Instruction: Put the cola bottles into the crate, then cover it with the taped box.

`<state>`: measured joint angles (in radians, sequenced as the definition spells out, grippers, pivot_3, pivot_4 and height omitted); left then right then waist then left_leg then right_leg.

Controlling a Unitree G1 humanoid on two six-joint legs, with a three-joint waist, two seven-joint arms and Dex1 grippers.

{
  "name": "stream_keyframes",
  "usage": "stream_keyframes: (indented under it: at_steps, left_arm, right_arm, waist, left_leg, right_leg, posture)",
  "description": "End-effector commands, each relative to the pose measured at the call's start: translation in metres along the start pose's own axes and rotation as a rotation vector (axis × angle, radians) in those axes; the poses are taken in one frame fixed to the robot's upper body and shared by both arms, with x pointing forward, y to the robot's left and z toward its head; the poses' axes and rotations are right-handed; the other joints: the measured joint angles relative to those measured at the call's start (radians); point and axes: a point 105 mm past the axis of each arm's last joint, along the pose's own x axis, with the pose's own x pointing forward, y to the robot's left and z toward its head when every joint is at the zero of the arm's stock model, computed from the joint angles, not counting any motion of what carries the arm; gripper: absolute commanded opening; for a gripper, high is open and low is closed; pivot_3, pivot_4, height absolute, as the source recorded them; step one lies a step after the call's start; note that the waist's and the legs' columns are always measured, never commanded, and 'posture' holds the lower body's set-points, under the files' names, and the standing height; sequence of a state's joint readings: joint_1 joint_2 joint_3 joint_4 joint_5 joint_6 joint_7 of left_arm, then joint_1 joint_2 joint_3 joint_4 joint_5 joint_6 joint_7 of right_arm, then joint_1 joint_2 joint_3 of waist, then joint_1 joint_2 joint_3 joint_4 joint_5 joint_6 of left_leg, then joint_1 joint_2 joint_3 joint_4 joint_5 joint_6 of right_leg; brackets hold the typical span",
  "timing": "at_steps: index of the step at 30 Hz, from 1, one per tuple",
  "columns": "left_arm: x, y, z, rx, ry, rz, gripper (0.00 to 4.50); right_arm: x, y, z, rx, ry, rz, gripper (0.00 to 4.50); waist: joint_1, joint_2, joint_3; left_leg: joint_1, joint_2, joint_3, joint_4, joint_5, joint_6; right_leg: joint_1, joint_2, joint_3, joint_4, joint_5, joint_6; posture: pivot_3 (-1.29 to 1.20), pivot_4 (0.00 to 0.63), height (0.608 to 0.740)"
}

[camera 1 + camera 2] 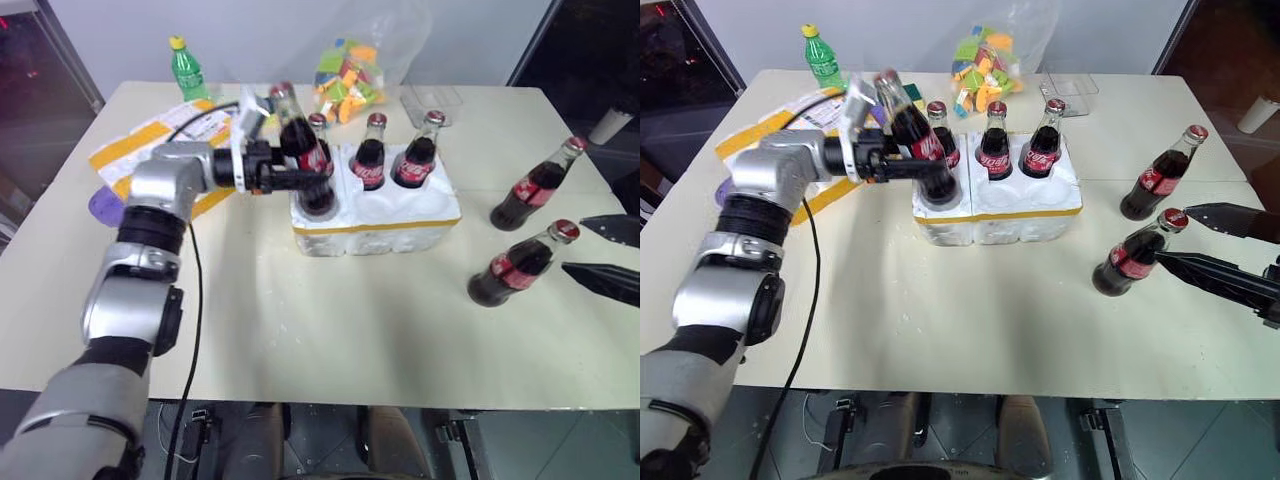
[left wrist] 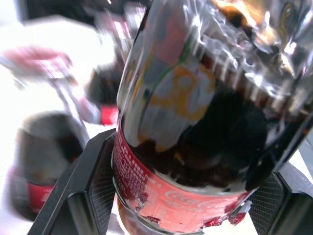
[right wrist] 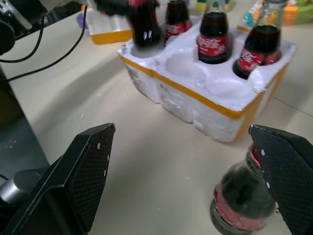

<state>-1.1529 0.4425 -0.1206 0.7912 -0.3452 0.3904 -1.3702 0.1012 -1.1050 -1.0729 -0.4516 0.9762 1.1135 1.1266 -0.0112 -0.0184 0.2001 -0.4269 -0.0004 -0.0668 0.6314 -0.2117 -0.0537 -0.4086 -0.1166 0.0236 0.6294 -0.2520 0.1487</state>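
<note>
Room is tight by my left gripper: it clamps a tilted cola bottle over the crate, at its front-left pocket, three bottles standing behind. My right gripper gapes wide at the table's right edge, flanking one of two loose bottles. Taped box lies left.

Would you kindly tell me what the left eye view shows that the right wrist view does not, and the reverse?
The left eye view adds the green plastic bottle with a yellow cap and the farther loose glass cola bottle. The right wrist view adds the hollows of two empty round compartments. Both share the low white styrofoam crate, three seated cola bottles, the tilted bottle clamped in the left gripper, and the nearer loose bottle.
</note>
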Motion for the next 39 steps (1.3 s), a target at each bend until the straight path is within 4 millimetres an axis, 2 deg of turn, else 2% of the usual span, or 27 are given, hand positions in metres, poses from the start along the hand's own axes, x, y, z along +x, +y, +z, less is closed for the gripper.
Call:
stream_keyframes:
  at_steps: [1, 4, 10, 13, 16, 19, 21, 23, 25, 28, 30, 32, 36, 39]
  left_arm:
    - [-0.001, -0.005, 0.021, 0.16, 0.025, -0.04, 2.85]
    - [0.004, -0.004, 0.0, 0.229, 0.119, -0.044, 2.85]
    - [0.015, 0.003, -0.026, 0.312, 0.204, 0.028, 2.85]
    - [0.013, 0.008, -0.023, 0.315, 0.184, 0.081, 4.34]
    - [0.003, 0.012, -0.015, 0.338, 0.154, 0.127, 4.47]
    - [-0.014, 0.01, 0.005, 0.334, 0.085, 0.142, 4.47]
    - [-0.037, -0.004, 0.034, 0.292, -0.001, 0.11, 4.47]
    - [-0.061, -0.028, 0.059, 0.239, -0.06, 0.029, 4.47]
    - [-0.076, -0.055, 0.07, 0.206, -0.059, -0.071, 4.47]
    - [-0.092, -0.106, 0.066, 0.151, 0.031, -0.268, 4.47]
    - [-0.09, -0.123, 0.057, 0.133, 0.086, -0.325, 4.47]
    - [-0.075, -0.125, 0.037, 0.163, 0.137, -0.32, 4.47]
    - [-0.042, -0.115, 0.009, 0.182, 0.154, -0.246, 4.47]
    - [-0.028, -0.109, 0.004, 0.181, 0.132, -0.212, 4.47]
  right_arm:
    - [-0.005, 0.003, 0.004, -0.019, -0.021, -0.028, 4.5]
    - [-0.004, 0.002, 0.001, -0.01, -0.014, -0.036, 4.5]
    - [0.003, -0.005, -0.004, -0.03, 0.004, -0.091, 4.5]
    - [0.009, -0.009, -0.003, -0.05, -0.011, -0.13, 4.5]
    - [0.011, -0.011, -0.003, -0.054, -0.02, -0.152, 4.5]
    - [0.007, -0.011, -0.005, -0.055, -0.025, -0.185, 4.5]
    - [-0.002, -0.007, -0.005, -0.041, -0.049, -0.204, 4.5]
    - [-0.011, -0.003, -0.01, -0.034, -0.043, -0.221, 4.5]
    - [-0.019, 0.0, -0.019, -0.026, -0.02, -0.242, 4.5]
    - [-0.027, 0.004, -0.044, 0.021, 0.039, -0.273, 4.5]
    - [-0.029, 0.007, -0.056, 0.055, 0.056, -0.277, 4.5]
    - [-0.028, 0.006, -0.075, 0.076, 0.081, -0.302, 4.5]
    - [-0.018, 0.0, -0.093, 0.105, 0.062, -0.346, 4.5]
    - [-0.012, -0.008, -0.099, 0.125, 0.029, -0.38, 4.5]
  waist:
    - [-0.003, 0.0, 0.0]
    - [-0.001, 0.0, 0.0]
    - [-0.001, 0.0, 0.0]
    - [0.001, 0.001, -0.001]
    - [0.001, 0.001, -0.001]
    - [-0.001, 0.001, -0.001]
    - [-0.001, 0.001, 0.0]
    - [-0.005, 0.001, 0.0]
    - [-0.006, 0.001, -0.001]
    - [-0.004, 0.002, -0.002]
    - [0.003, 0.002, -0.002]
    - [0.008, 0.002, -0.002]
    - [0.004, 0.001, -0.003]
    - [-0.001, 0.0, -0.003]
  left_leg:
    - [0.0, 0.0, 0.0, 0.0, 0.0, 0.0]
    - [0.0, 0.0, 0.0, 0.0, 0.0, 0.0]
    - [0.001, 0.0, 0.0, 0.001, 0.0, 0.0]
    - [0.002, 0.0, 0.0, 0.001, 0.0, 0.0]
    - [0.002, 0.0, 0.0, 0.002, 0.0, 0.0]
    - [0.002, 0.0, -0.001, 0.001, 0.0, 0.0]
    - [0.002, 0.0, -0.001, 0.001, 0.0, 0.0]
    - [0.001, 0.0, -0.001, 0.0, 0.0, 0.0]
    - [0.002, 0.0, -0.002, -0.001, 0.0, 0.0]
    - [0.003, 0.0, -0.001, -0.001, 0.0, 0.0]
    - [0.008, 0.0, -0.001, -0.001, 0.0, 0.0]
    - [0.011, 0.0, -0.001, 0.0, 0.0, 0.0]
    - [0.016, 0.001, 0.0, 0.0, -0.001, -0.001]
    - [0.015, 0.001, 0.001, 0.0, 0.0, -0.001]
  right_leg:
    - [0.0, 0.0, 0.0, 0.0, 0.0, 0.0]
    - [0.0, 0.0, 0.0, 0.001, 0.0, 0.0]
    - [0.001, 0.0, 0.0, 0.0, 0.0, 0.0]
    - [0.002, 0.0, 0.0, 0.001, 0.0, 0.0]
    - [0.003, 0.0, 0.0, 0.0, 0.0, 0.0]
    - [0.003, 0.0, 0.0, 0.001, 0.0, 0.0]
    - [0.002, 0.0, 0.0, 0.001, 0.0, 0.0]
    - [0.001, 0.0, 0.0, 0.002, 0.0, 0.0]
    - [0.0, 0.0, 0.0, 0.002, 0.0, 0.0]
    - [0.003, 0.0, 0.0, 0.001, -0.001, 0.001]
    - [0.008, 0.0, 0.0, 0.001, -0.001, 0.0]
    - [0.012, -0.001, 0.0, -0.002, -0.004, -0.005]
    - [0.023, -0.001, 0.0, -0.013, -0.003, -0.006]
    - [0.022, -0.001, 0.001, -0.013, -0.001, -0.009]
  posture:
    - [0.0, 0.15, 0.739]
    - [0.0, 0.15, 0.739]
    - [0.0, 0.15, 0.739]
    - [0.0, 0.15, 0.739]
    - [0.0, 0.15, 0.739]
    - [0.0, 0.15, 0.739]
    - [0.0, 0.15, 0.739]
    - [0.0, 0.15, 0.739]
    - [0.0, 0.15, 0.739]
    - [0.0, 0.15, 0.739]
    - [0.0, 0.15, 0.739]
    - [0.0, 0.15, 0.739]
    - [0.0, 0.15, 0.739]
    - [0.0, 0.15, 0.739]
